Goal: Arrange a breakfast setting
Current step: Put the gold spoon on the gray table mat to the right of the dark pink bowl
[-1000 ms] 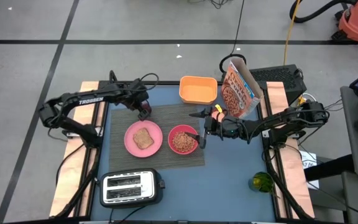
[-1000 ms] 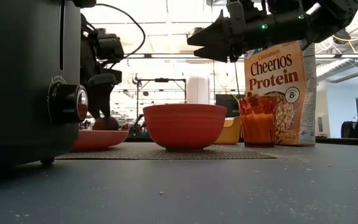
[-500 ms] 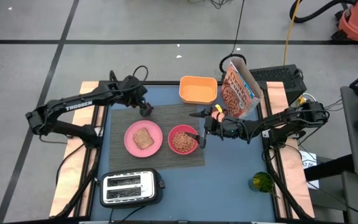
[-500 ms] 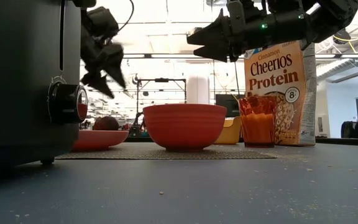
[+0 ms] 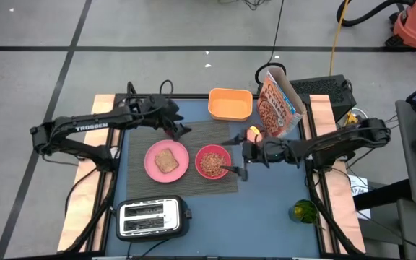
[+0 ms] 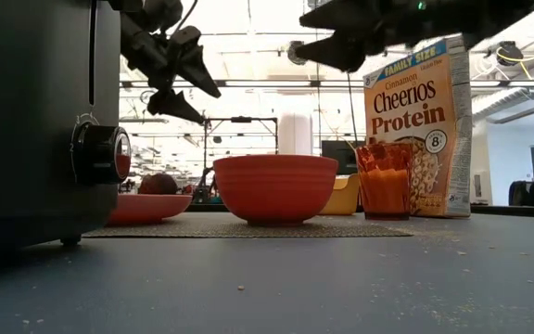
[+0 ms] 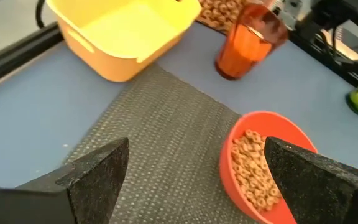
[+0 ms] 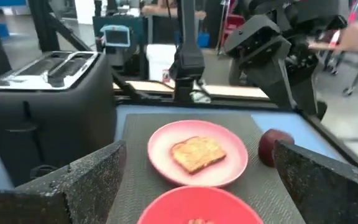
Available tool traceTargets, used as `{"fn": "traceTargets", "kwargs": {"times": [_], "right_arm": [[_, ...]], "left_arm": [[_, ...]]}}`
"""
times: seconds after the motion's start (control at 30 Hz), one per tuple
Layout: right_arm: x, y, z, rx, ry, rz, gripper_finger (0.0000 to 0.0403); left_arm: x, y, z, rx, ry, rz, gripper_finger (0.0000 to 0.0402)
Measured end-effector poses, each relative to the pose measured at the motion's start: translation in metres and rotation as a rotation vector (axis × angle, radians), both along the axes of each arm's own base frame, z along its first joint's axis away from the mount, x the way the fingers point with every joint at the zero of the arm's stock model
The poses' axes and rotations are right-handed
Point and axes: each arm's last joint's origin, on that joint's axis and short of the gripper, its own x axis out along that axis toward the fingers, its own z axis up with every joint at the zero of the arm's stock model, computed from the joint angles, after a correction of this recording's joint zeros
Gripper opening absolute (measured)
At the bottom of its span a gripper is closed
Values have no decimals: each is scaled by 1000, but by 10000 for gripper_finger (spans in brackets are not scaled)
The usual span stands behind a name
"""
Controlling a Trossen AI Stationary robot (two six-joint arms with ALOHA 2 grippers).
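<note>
A grey woven placemat [image 5: 193, 184] carries a pink plate [image 5: 150, 160] with a toast slice [image 5: 167, 160] and a pink bowl [image 5: 199, 155] of cereal. The dark red fruit [image 8: 274, 146] rests on the placemat beyond the plate, and it also shows in the low view [image 6: 158, 184]. My left gripper [image 5: 180, 130] is open and empty, raised above the placemat's far left part. My right gripper [image 5: 232, 154] is open and empty, raised beside the bowl's right side. The gold spoon is out of view.
A black-and-silver toaster [image 5: 152, 217] stands at the near edge. A yellow tub [image 5: 230, 103], a cereal box [image 5: 276, 108] and an orange cup [image 5: 253, 133] stand at the far right of the placemat. A green object [image 5: 303, 211] lies near the right front.
My left gripper has risen from the fruit and swung toward the table's right, tipping up toward level; the fruit stays on the placemat. My right gripper has risen a little and shifted toward the near edge.
</note>
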Motion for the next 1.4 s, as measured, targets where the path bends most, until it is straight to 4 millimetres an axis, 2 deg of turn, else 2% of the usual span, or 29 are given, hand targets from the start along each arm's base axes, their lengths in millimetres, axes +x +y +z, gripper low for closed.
{"fn": "traceTargets", "kwargs": {"times": [0.2, 0.3, 0.43, 0.6, 0.77, 0.93, 1.13, 1.4], "right_arm": [[-23, 4, 29, 115, 172, -1, 393], [-39, 7, 46, 210, 255, 58, 393], [-63, 11, 69, 446, 320, 169, 393], [-94, 14, 80, 837, 471, 284, 393], [-117, 16, 82, 1202, 707, 330, 393], [-130, 19, 82, 1435, 945, 343, 393], [-139, 19, 72, 1599, 1194, 213, 393], [-160, 17, 53, 1644, 1445, -99, 393]], "left_arm": [[5, -13, -1, 6, 8, -44, 379], [7, -17, -1, 7, 8, -60, 379], [9, -23, -1, 10, 8, -82, 379], [10, -27, -1, 15, 10, -103, 379], [11, -29, -1, 28, 12, -119, 379], [11, -29, -1, 35, 13, -122, 379], [11, -29, -1, 38, 14, -122, 379], [11, -28, -1, 46, 17, -110, 379]]}}
